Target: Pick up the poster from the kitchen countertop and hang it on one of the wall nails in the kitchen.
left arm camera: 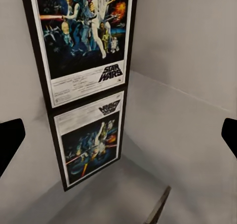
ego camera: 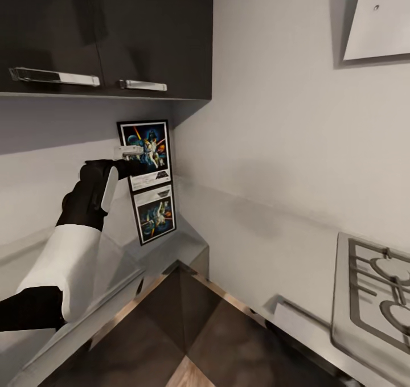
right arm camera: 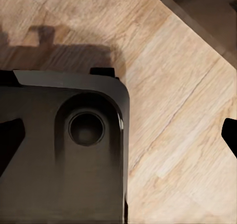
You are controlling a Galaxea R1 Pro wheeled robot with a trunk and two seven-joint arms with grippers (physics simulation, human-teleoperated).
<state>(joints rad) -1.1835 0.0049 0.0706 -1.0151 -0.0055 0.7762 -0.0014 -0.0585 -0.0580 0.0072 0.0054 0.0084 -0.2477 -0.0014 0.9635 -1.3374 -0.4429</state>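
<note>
**Reaching for the poster in the corner of the table**

My left gripper is stretched out toward the poster, its pale fingers lying across the poster's left side in the head view. I cannot tell from that view whether they touch the frame or stop just short. In the left wrist view the two dark fingertips sit at opposite borders with the poster between and beyond them, so I read the left jaws as wide and holding nothing.

The poster stands upright at the back corner of the table, under the dark wall cupboards, its bottom edge resting on the glossy top and its back against the wall. Below it the shiny surface shows a mirror copy, upside down; that is only a reflection, not a second thing to grab.

My right gripper points down at the wood floor beside a dark part of the robot's own base. Its fingertips also sit far apart, so those jaws are wide too, and idle.

I judge this to be the pick-up step, with the grasp not yet made. The next move calls for easing the left jaws around the poster's edge, closing on the thin frame, then lifting it clear of the table. I see no wall nail yet, so finding one comes after. The stove lies well apart along the other run of the table.
</note>
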